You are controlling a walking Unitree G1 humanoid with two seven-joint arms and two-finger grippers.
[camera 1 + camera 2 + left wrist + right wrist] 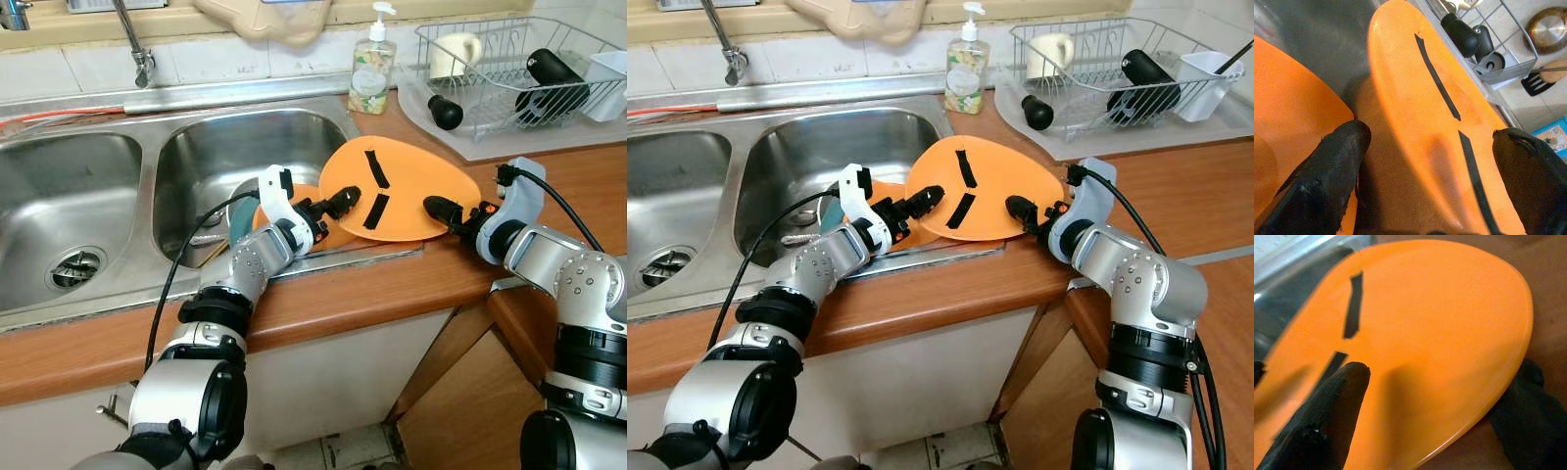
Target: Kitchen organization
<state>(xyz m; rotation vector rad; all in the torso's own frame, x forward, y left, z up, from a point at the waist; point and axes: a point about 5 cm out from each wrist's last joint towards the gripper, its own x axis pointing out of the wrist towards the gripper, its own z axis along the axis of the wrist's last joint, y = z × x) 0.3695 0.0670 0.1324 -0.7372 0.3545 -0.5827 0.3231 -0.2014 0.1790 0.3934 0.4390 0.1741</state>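
— Where's the orange plate [407, 186] from the fingers?
— Between both grippers, tilted on the counter [392, 284] at the sink [211, 162] edge. The right gripper [453, 215] straddles its rim, fingers parted, not clamped.
— And the left gripper [328, 209]?
— Fingers spread wide at the opposite edge, gripping nothing. Both look equally near.

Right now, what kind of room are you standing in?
A home kitchen, most likely. A double stainless steel sink is set into a wooden countertop, a soap dispenser bottle stands behind it, and a wire dish rack sits on the counter to the right.
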